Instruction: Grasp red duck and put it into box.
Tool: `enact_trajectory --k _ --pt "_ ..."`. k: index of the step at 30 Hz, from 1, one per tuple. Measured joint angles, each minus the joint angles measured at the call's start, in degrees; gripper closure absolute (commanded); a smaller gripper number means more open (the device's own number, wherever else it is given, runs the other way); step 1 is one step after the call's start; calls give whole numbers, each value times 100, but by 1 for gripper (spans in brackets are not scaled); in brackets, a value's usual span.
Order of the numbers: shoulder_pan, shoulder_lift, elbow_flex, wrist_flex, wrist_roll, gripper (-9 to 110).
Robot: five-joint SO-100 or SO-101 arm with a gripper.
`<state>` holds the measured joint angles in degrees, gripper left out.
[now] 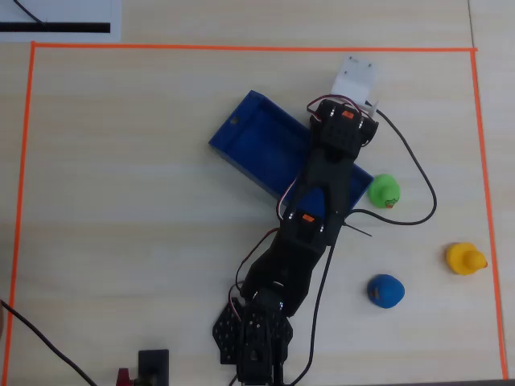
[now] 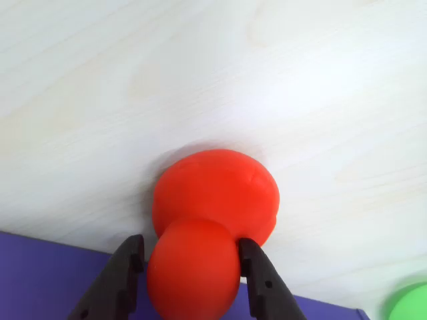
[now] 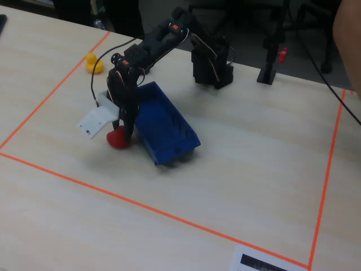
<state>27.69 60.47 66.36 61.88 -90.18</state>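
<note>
The overhead view looks straight down on the bench. The fixed view faces the arm obliquely from the far side. The wrist view sits close above the pincer; all three share the box.

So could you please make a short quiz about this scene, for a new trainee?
1. True or false: the red duck already lies inside the box.
2. In the wrist view, what do the pincer fingers press on? A) the duck's head B) the box wall C) nothing
3. Fill in: in the overhead view, the duck closest to the box is the ____ duck.

Key
1. False. In the fixed view it sits on the table, beside the box.
2. A. The two fingers stand on either side of the smaller round part.
3. Green. The blue duck and yellow duck lie farther away.
</note>
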Motion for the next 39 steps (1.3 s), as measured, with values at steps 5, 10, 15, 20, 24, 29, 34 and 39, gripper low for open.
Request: enact_trajectory --k 5,10,15,20,24,29,34,39 --pt "0 -149 -70 0 -9 101" --pt "-53 -334 -378 123 0 101" --pt "-53 -396 -589 141 -18 101" --pt "-18 -404 -1055 149 193 101" --pt "-18 -123 -1582 527 272 101" --pt "-26 756 -1916 1723 272 101" --pt "-18 1652 -1749 2637 272 101" --pt "-35 2443 -738 2804 396 101"
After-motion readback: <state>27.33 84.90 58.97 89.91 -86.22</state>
